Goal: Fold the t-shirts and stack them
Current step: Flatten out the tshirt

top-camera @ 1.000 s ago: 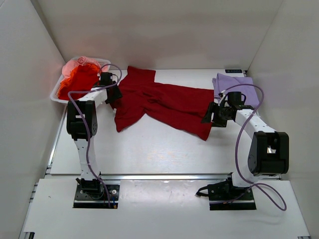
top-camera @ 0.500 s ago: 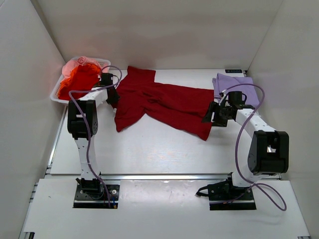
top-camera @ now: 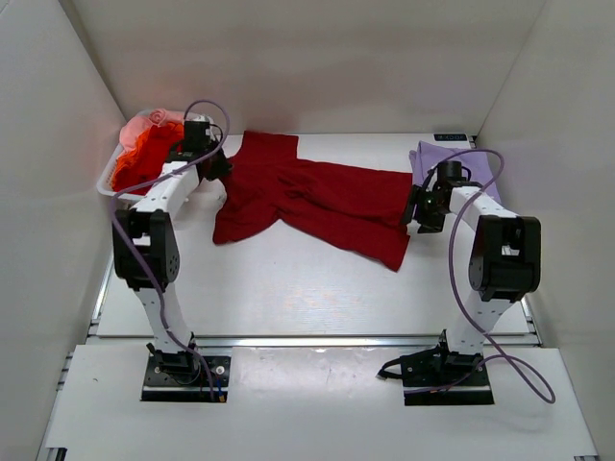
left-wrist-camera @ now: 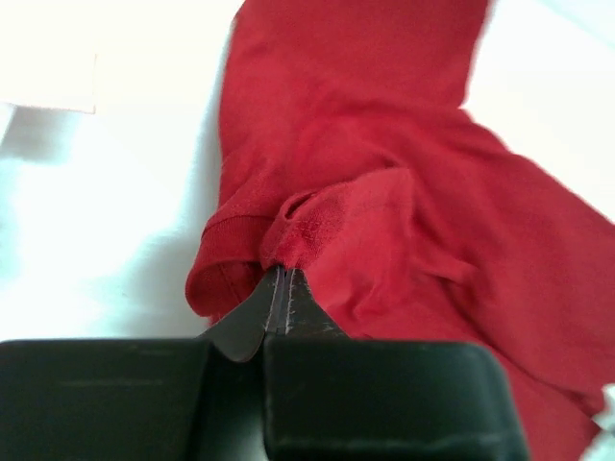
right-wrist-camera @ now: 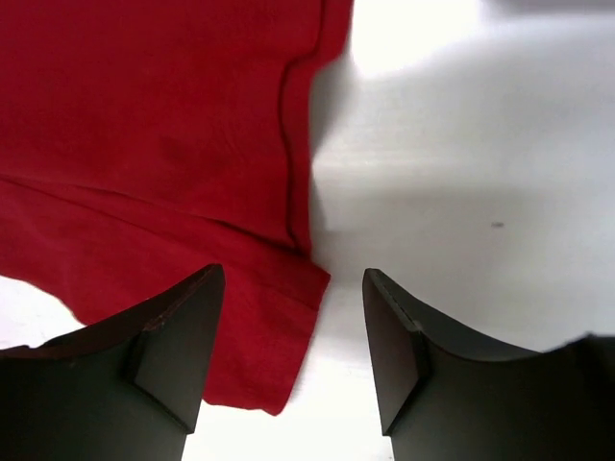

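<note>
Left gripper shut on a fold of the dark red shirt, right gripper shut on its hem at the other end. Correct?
Half right. The left gripper is shut on a fold of the dark red shirt. The right gripper is not shut. The right wrist view shows its jaws standing apart, with the corner of the shirt's hem lying between them, not gripped.
</note>
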`<state>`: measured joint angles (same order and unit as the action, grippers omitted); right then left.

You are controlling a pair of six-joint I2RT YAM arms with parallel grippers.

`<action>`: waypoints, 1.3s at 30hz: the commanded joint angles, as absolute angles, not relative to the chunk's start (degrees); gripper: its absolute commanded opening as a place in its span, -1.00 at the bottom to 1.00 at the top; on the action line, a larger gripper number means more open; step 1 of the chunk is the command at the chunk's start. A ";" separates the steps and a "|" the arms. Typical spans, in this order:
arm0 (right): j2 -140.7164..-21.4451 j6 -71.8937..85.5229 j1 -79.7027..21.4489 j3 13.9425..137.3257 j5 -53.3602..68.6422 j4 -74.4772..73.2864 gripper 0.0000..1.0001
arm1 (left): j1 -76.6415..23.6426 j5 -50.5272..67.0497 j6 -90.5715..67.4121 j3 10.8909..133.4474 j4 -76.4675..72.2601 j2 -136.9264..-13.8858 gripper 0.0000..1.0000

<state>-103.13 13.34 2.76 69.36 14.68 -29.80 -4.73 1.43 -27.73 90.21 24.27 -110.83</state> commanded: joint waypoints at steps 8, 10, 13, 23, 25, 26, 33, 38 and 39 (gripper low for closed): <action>-103.62 14.59 0.88 66.80 13.18 -29.44 -0.65 | -4.13 6.15 -29.09 83.68 22.33 -99.32 -1.00; -102.84 14.50 0.88 65.92 12.75 -29.53 -0.98 | -3.78 6.85 -29.35 82.62 21.80 -98.09 -1.00; -101.78 14.85 0.79 65.40 11.61 -29.44 -1.00 | -3.86 7.56 -29.71 80.95 21.80 -97.04 -1.00; -101.51 15.99 0.53 63.11 5.03 -28.12 -0.26 | -4.57 7.82 -29.97 77.26 20.74 -94.57 -1.00; -102.48 15.03 0.26 63.45 4.92 -27.60 -0.26 | -4.66 8.26 -30.15 76.38 20.56 -94.13 -1.00; -102.74 15.20 0.35 63.54 6.66 -27.16 -0.24 | -4.75 8.44 -30.23 76.12 20.22 -94.22 -1.00; -103.18 15.29 1.23 63.89 14.49 -22.24 -0.65 | -4.74 8.96 -29.10 76.37 20.39 -94.92 -1.00; -102.23 12.13 0.88 70.21 15.03 -26.88 -0.99 | -4.05 10.89 -29.09 78.48 21.27 -94.66 -1.00; -101.09 11.43 0.53 71.44 13.72 -28.81 -1.00 | -3.87 11.59 -29.35 78.92 21.53 -94.48 -1.00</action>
<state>-103.18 13.87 1.15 66.22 13.80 -27.38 -4.47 8.91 -29.50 76.51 21.50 -97.38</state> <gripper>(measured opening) 0.007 0.014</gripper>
